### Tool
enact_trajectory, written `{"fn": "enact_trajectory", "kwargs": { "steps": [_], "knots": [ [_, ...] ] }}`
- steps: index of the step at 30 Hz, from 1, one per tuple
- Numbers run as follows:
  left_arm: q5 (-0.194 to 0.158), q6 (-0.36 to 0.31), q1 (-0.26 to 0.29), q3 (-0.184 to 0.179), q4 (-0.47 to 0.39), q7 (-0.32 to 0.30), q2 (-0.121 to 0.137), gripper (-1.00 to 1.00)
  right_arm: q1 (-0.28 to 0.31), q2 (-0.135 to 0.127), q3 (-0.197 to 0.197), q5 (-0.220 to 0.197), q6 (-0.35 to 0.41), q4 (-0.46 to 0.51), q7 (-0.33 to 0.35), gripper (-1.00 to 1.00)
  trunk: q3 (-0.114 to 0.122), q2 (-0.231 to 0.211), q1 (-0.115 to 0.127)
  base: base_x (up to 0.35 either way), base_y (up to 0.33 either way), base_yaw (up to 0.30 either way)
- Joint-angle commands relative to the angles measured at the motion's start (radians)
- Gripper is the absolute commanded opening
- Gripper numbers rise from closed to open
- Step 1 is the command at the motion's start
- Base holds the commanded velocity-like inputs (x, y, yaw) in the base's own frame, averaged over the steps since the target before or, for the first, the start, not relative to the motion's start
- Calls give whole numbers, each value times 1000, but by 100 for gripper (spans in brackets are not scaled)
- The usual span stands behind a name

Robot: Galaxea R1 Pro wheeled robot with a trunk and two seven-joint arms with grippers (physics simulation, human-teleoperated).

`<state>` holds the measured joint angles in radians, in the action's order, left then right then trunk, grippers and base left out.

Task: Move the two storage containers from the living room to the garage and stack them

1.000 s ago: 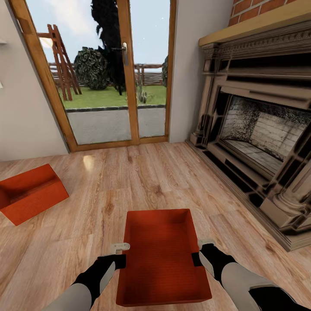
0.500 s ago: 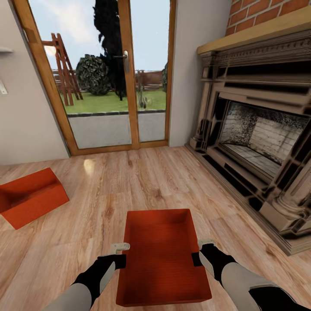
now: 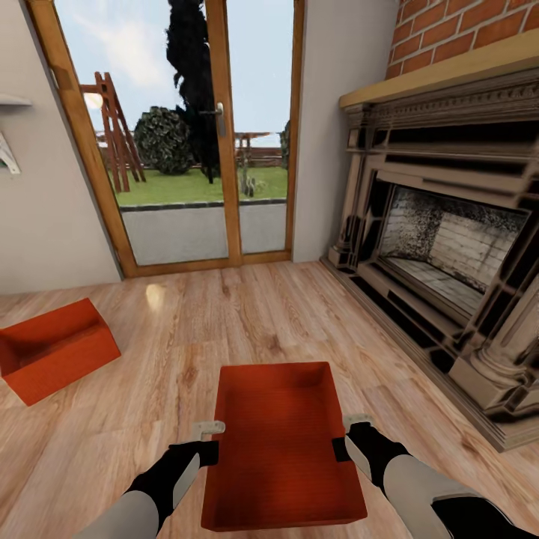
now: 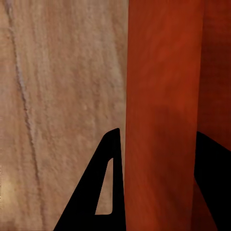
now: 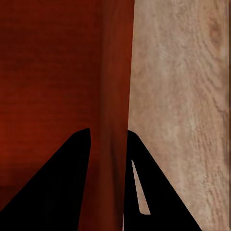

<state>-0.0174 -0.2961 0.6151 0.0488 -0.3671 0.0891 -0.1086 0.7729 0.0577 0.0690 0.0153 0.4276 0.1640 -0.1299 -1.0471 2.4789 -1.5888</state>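
Near: red bin point(image 3: 283, 449) held level above wood floor point(image 3: 224, 322), between both arms. Left gripper point(image 3: 212, 442) pinches its left wall; wrist view has one finger point(image 4: 103, 192) outside, one inside. Right gripper point(image 3: 343, 438) pinches the right wall the same way. Second bin point(image 3: 52, 349) sits on the floor, far left. Beyond: fireplace point(image 3: 449, 247) at right, glass doors point(image 3: 195, 135) ahead.
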Motion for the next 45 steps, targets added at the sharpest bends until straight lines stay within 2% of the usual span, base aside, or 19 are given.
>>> {"fn": "enact_trajectory", "kwargs": {
  "steps": [1,10,21,32,37,45],
  "knots": [
    [9,-6,0,6,-2,4,0,-100,0,0,9,8,8,2,-3,-100,2,-7,4,0,0,0],
    [8,-6,-1,6,-3,4,0,-100,0,-1,9,8,8,2,-2,-100,5,-14,8,0,0,0],
    [8,-6,0,6,-3,4,0,-100,0,0,9,8,8,2,-2,-100,40,-91,50,0,0,0],
    [8,-6,0,6,-3,4,0,-100,0,0,9,8,7,4,-2,-100,40,-91,50,0,0,0],
    [9,-6,0,6,-3,4,0,-100,0,1,9,8,7,5,-2,-100,56,-126,69,0,0,0],
    [8,-6,0,6,-3,4,0,-100,0,1,10,8,7,5,-2,-100,56,-126,69,0,0,0]
  ]
}}
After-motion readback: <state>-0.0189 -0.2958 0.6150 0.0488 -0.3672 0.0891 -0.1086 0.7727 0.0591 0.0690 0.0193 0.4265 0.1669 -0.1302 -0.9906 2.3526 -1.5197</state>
